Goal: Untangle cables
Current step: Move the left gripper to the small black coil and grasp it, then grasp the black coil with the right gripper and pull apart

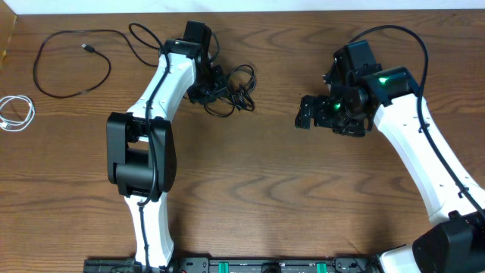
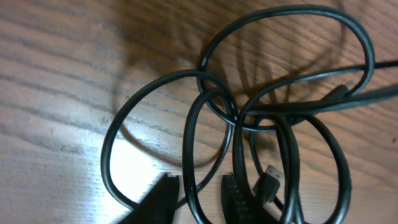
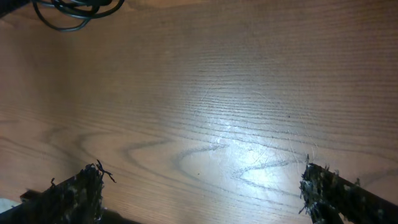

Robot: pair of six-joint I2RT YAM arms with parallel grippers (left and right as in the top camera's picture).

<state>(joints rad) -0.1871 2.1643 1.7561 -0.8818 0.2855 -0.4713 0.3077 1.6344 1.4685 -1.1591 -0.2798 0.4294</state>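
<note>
Here we have the left gripper (image 2: 200,194) down on the tangled black cable (image 1: 231,87) near 12 o'clock of the tabletop (image 1: 250,197), jaws set close around one loop strand; whether they pinch it yet we cannot tell. The right gripper (image 3: 202,190) hovers spread wide at the tangle's 3 o'clock, likely to pull opposite. The black cable's loose end and the white cable (image 1: 17,112) lie at 10 and 9 o'clock.

Soft, even light is falling from above on the table (image 1: 250,189), and the arms (image 1: 163,83) are casting faint shadows. Near the left wrist camera, glare is whitening the wood, and the cables (image 2: 298,109) are throwing blurred shadows and smearing slightly out of focus.
</note>
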